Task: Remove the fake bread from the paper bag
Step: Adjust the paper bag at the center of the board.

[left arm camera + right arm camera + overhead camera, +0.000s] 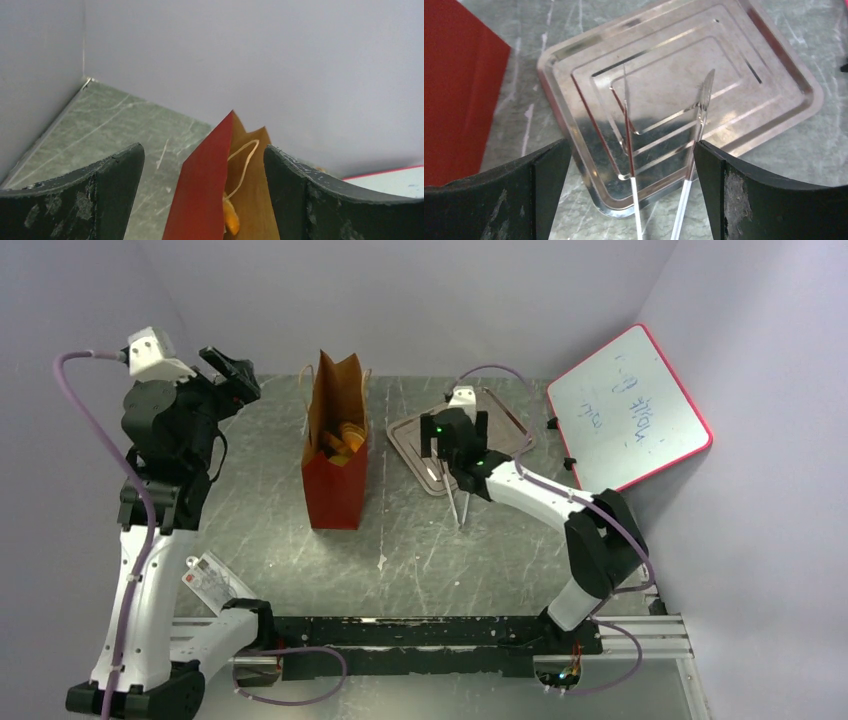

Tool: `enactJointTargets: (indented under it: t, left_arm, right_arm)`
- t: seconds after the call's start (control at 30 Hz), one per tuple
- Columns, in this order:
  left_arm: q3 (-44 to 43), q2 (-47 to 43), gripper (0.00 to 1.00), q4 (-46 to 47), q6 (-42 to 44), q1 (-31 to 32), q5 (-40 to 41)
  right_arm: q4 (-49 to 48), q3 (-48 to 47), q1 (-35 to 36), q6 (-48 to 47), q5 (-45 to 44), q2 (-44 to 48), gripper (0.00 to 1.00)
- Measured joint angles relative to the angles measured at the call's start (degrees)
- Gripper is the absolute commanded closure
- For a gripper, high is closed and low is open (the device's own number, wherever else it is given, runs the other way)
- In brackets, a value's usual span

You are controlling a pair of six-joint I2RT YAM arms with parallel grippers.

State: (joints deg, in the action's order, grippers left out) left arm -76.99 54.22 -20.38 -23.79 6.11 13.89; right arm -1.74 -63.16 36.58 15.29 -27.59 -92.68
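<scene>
Left pincer [201,155] open near the paper bag [335,485] holding fake bread [343,440]; right pincer [631,150] open over tray [507,418]; whiteboard [625,410] writing unreadable.

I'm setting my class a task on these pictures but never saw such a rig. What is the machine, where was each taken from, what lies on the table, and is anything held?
Two robot arms are bolted to a table. One picture looks down on both; the others come from a camera on each wrist. A red paper bag stands mid-table with fake bread inside. Right of it lie a metal tray and tongs; a whiteboard leans against the wall. The left gripper and right gripper are open; nothing looks held.
</scene>
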Motion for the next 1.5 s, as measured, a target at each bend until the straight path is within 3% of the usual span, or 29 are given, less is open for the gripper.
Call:
enactJointTargets:
  t: [0.3,0.53,1.07,1.43,1.5]
  left_arm:
    - [-1.6,8.7,0.06,-8.5,2.0,-0.1,-4.7]
    - [-2.4,13.3,0.06,-13.3,5.1,3.7,-7.9]
    - [-3.7,17.1,0.06,-18.6,6.9,12.5,-6.8]
    - [-1.3,23.6,0.06,-18.1,6.2,13.7,-0.3]
    - [-1.0,24.1,0.01,-17.7,6.1,13.7,0.5]
  right_arm:
    - [5.9,-1.4,1.9,0.5,-11.9,-5.6,0.01]
    - [9.4,-0.7,1.9,1.9,-15.7,-7.5,0.01]
    - [13.1,2.7,1.2,5.3,-17.4,-7.6,0.01]
    - [12.6,4.5,0.5,5.2,-15.7,-7.5,0.01]
    - [12.3,4.8,0.5,5.1,-14.8,-7.5,0.01]
